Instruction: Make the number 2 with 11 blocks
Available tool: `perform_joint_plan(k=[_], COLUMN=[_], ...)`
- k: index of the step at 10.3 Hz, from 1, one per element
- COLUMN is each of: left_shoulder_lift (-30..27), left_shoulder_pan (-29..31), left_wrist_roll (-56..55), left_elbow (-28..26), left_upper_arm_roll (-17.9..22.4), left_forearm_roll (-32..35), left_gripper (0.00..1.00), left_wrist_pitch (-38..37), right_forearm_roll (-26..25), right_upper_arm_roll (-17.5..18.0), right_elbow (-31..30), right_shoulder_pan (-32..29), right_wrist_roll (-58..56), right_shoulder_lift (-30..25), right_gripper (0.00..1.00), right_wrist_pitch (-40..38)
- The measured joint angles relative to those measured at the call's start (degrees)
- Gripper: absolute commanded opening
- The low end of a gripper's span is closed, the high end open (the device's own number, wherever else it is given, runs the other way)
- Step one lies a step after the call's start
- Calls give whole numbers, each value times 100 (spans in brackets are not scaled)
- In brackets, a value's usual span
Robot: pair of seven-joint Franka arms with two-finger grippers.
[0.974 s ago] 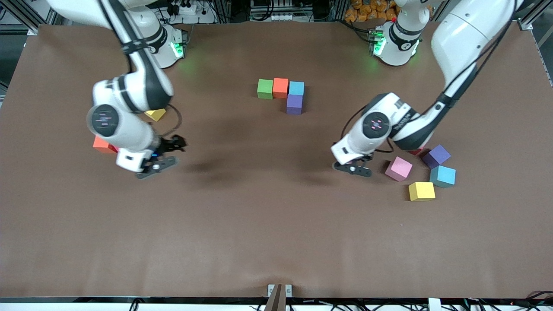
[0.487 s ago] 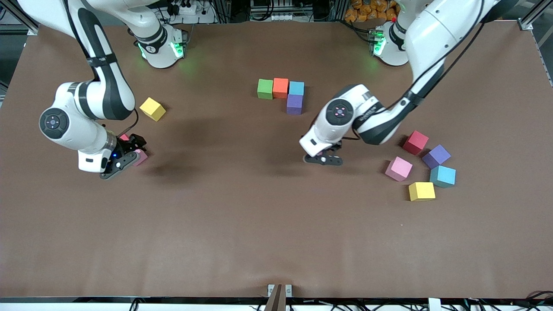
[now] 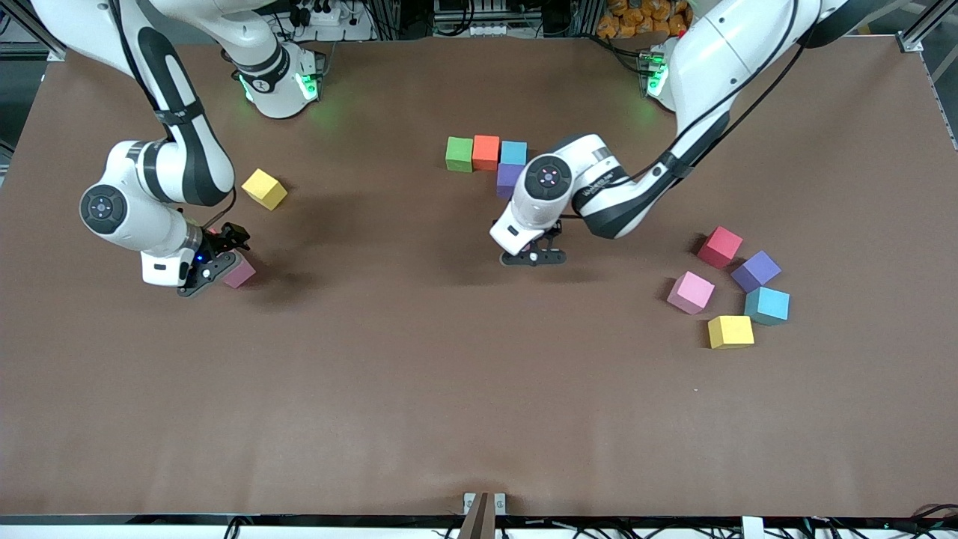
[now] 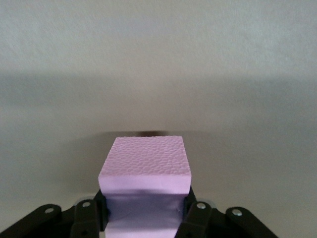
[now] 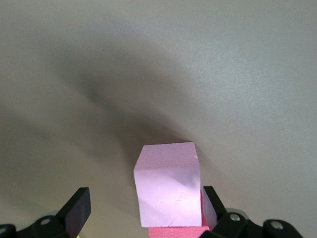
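Observation:
A row of green (image 3: 459, 153), orange (image 3: 486, 152) and light blue (image 3: 513, 153) blocks lies near the robots, with a purple block (image 3: 507, 178) below the blue one, partly hidden by the left arm. My left gripper (image 3: 533, 256) (image 4: 144, 218) hangs over the table by that purple block, shut on a pink block (image 4: 145, 161). My right gripper (image 3: 219, 260) (image 5: 144, 206) is low at the right arm's end, open, its fingers either side of another pink block (image 3: 240, 272) (image 5: 168, 191). A red block (image 5: 178, 232) touches that pink one, mostly hidden under the hand.
A yellow block (image 3: 263, 189) lies close to the right arm. At the left arm's end sit loose red (image 3: 720, 247), purple (image 3: 755, 270), pink (image 3: 690, 292), light blue (image 3: 767, 305) and yellow (image 3: 730, 332) blocks.
The left arm carried its pink block from the loose cluster toward the row. The right arm swung toward its own end of the table, uncovering the yellow block, and came down around the pink block.

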Motion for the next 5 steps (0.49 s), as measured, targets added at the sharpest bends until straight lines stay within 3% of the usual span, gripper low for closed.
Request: perform_joint_plan(k=[5], left_shoulder_lift=[16], left_shoulder_pan=[-327], left_wrist_roll=[-295], left_elbow=[-259], left_upper_arm_roll=[2], left_forearm_roll=[0], left_gripper=[22], left_wrist_pitch=[-13], right_forearm_roll=[1], right_upper_arm_roll=[-21], right_elbow=[-102], right_shoulder_pan=[-43], right_wrist_roll=[-117], right_shoulder_lift=[215], right_gripper=[100], right_wrist_pitch=[388])
